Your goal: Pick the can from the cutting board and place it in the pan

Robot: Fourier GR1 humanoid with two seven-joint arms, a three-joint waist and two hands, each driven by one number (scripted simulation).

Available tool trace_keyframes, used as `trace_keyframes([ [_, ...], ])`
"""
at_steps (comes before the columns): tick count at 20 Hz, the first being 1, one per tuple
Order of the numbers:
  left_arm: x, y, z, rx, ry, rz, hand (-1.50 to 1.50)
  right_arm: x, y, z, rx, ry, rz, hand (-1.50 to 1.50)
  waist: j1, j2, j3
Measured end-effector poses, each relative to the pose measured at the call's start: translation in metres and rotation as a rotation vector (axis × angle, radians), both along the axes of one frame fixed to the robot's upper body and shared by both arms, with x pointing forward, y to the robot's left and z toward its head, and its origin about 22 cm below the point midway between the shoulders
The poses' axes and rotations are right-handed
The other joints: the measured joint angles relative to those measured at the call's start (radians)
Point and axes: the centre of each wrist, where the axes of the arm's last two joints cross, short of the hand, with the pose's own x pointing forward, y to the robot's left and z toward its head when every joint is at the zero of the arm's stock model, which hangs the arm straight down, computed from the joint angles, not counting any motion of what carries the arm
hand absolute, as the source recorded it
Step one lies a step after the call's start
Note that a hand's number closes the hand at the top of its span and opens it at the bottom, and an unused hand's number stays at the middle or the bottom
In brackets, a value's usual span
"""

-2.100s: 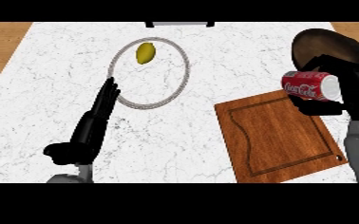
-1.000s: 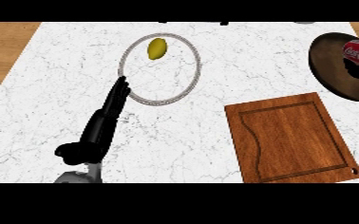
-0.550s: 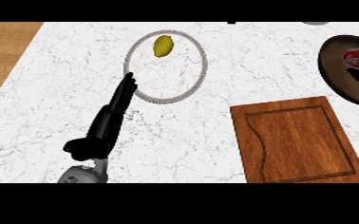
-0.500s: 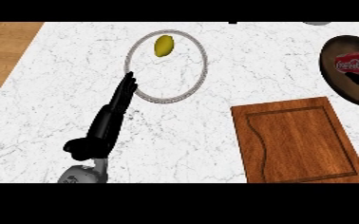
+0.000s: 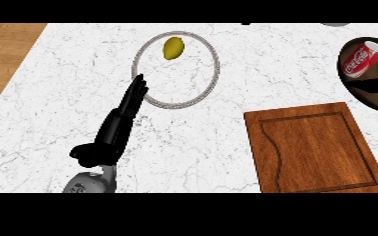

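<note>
The red can [image 5: 359,60] lies on its side inside the dark pan [image 5: 353,82], which is cut off by the head view's right edge, up and to the right of the wooden cutting board [image 5: 314,150]. The board's top is bare wood with a routed groove running round it, and the can is clear of it, above its upper right corner (the white lettering on the can's side faces up). The pan's lower rim comes close to that corner of the board without plainly touching it. Of the right hand only a black finger shows, in the pan just below the can, so nothing can be said of its other fingers. The left hand [image 5: 122,117] lies well to the left of the cutting board, on the white marble counter [image 5: 66,80], its black fingers straight and together, holding nothing, with the thumb stuck out to the side near the grey wrist. Its fingertips [image 5: 138,82] point up the view and reach the lower left rim of a round plate [image 5: 215,62], which sits up and to the left of the board. A yellow lemon [image 5: 173,47] rests in the plate's upper middle part, apart from the fingertips. The can and the left hand are well apart, with the plate between them.
</note>
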Motion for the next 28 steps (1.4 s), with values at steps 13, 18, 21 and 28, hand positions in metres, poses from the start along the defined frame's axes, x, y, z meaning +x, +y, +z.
trace_keyframes([
  [13, -0.002, 0.014, -0.003, -0.002, 0.012, 0.040, 0.00, -0.033, -0.047, 0.012, 0.375, -0.223, 0.028, -1.50, -0.036, -0.010, 0.000],
  [18, -0.005, 0.020, -0.007, 0.004, 0.017, 0.051, 0.00, -0.060, -0.073, 0.013, 0.489, -0.211, 0.135, -1.50, -0.046, -0.013, 0.000],
  [21, -0.003, 0.021, -0.009, 0.003, 0.024, 0.060, 0.00, -0.077, -0.084, 0.007, 0.507, -0.191, 0.174, -1.50, -0.053, -0.015, 0.000],
  [28, -0.004, 0.021, -0.008, 0.003, 0.022, 0.056, 0.00, -0.100, -0.100, 0.005, 0.477, -0.169, 0.172, -1.50, -0.056, -0.020, 0.000],
])
